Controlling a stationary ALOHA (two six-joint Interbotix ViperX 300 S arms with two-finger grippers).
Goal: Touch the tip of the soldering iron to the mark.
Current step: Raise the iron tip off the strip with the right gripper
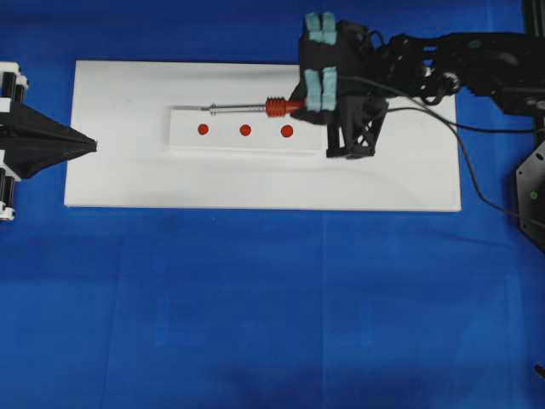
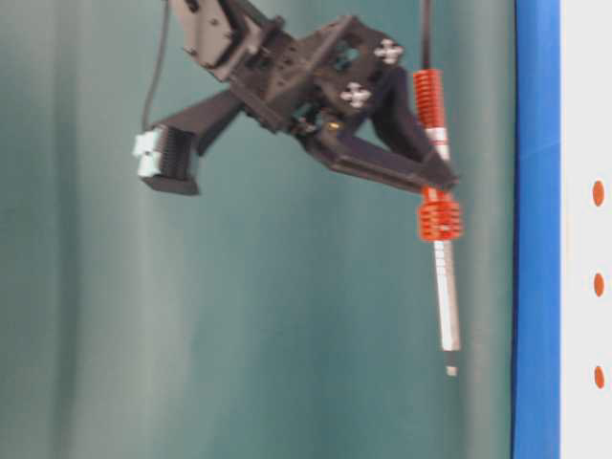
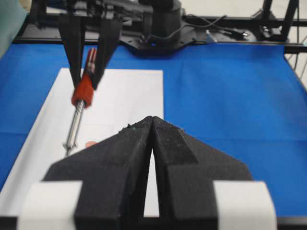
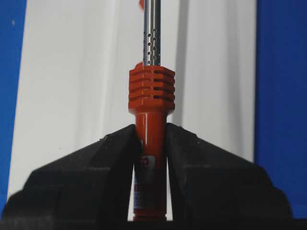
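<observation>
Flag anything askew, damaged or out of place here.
Nothing stands out. The soldering iron sits straight in the right gripper, the three red dots line up on the white block, and the left gripper is shut.

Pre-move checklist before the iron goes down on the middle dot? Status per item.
1. Grip: right gripper fingers closed on the soldering iron at its orange handle. Ok.
2. Target visible: the mark, middle of three red dots on the white block, is unobstructed in the overhead view. Ok.
3. Tip on the mark: the tip sits beyond the block's far edge, near the left dot's end, in the overhead view. Not ok.
4. Tip height: clear of the surface in the table-level view. Ok.
5. Left gripper: shut, parked at the board's left edge, away from the block. Ok.
6. Black cord: trails right; snagging cannot tell.
</observation>
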